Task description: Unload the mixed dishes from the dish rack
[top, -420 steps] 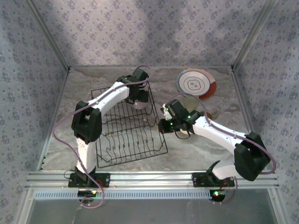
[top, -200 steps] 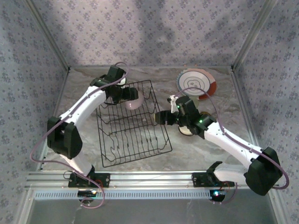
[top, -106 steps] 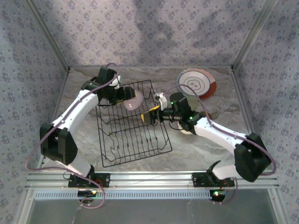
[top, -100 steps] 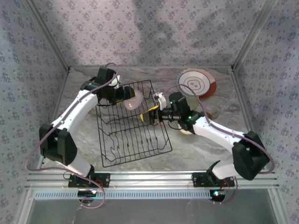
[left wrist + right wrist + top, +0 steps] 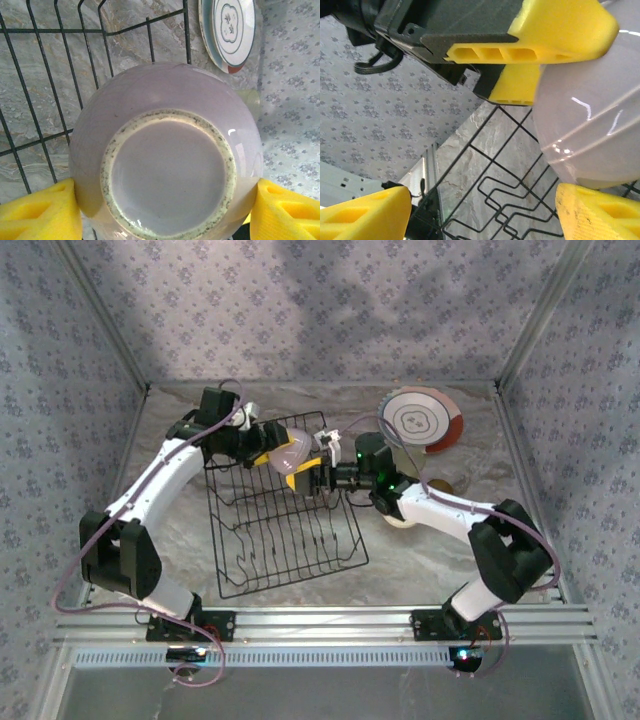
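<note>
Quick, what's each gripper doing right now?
The left gripper is closed on the lavender bowl.
The right gripper is open, holding nothing.

Lavender bowl [image 5: 165,150], black wire rack [image 5: 186,35], yellow claw pads [image 5: 35,215], marbled grey table [image 5: 430,560].

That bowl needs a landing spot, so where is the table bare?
Bare marble lies left of the dish rack, along the left wall, and at front right, between the rack and the rail. Crowded: far right, by the stacked plates and the cup beside the right arm.
</note>
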### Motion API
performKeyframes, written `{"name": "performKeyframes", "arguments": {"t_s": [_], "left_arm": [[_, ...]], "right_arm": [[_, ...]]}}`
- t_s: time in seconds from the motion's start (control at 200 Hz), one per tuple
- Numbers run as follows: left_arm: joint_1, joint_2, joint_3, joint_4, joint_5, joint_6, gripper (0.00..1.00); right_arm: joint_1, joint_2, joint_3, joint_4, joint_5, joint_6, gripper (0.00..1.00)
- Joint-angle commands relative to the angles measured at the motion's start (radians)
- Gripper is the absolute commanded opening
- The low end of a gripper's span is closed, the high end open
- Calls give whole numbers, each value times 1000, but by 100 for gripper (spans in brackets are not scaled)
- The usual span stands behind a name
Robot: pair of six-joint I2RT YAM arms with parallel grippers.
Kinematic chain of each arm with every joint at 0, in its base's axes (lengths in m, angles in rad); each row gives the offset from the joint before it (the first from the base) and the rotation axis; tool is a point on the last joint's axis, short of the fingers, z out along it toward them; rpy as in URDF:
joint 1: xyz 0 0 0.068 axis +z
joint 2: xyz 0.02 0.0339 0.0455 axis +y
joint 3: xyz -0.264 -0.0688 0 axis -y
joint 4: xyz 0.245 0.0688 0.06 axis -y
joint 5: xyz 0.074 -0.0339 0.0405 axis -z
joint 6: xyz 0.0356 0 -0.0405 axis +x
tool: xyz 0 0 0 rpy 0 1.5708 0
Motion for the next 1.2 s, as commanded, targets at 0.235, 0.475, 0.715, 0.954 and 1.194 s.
{"name": "performKeyframes", "arguments": {"t_s": [0.235,0.475,0.715,0.954,1.194], "left_arm": [[23,-57,-37,150,149,-95,18],[40,-62,-30,116,113,-72,18],[50,-60,-16,97,92,-58,18],[50,-68,-14,109,113,-70,18],[50,-86,-31,117,127,-82,19]], "right_arm": [[-6,56,65,107,-41,60,71],[-10,27,28,95,-23,58,65],[-9,-38,-2,-40,44,-7,66],[-13,-24,8,-92,81,-29,70],[-13,44,77,-41,65,-5,70]]}}
